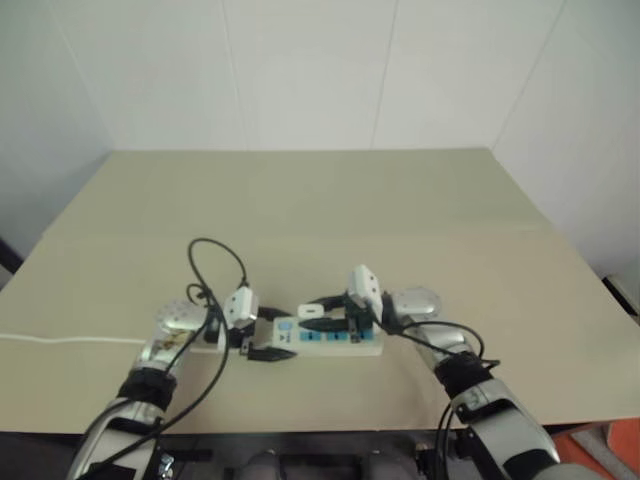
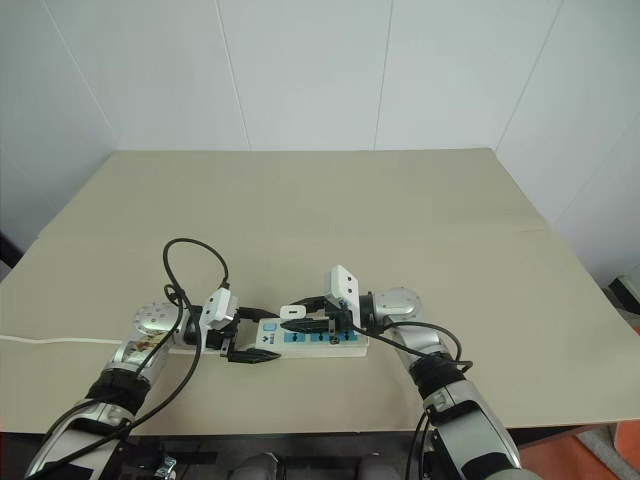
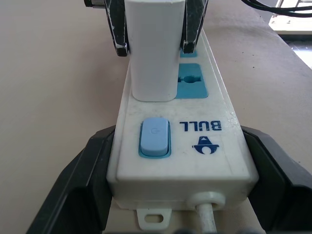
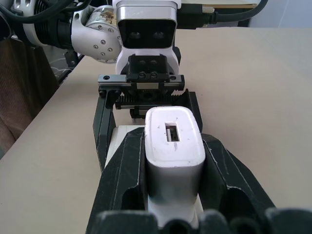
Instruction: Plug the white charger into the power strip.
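On the near part of the beige desk (image 2: 420, 200) lies the long white power strip with blue sockets (image 2: 305, 340), its switch end towards the robot's left. The left claw (image 2: 250, 338) stands with its black fingers spread on both sides of this switch end, gripping the strip's body. The right claw (image 1: 322, 320) is clenched on the small white blocky charger (image 4: 173, 146), which stands upright on the strip, at the socket next to the blue switch (image 3: 154, 137).

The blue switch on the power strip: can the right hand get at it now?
Probably not: the right hand is shut on the white charger, and the left hand holds the power strip around the blue switch.
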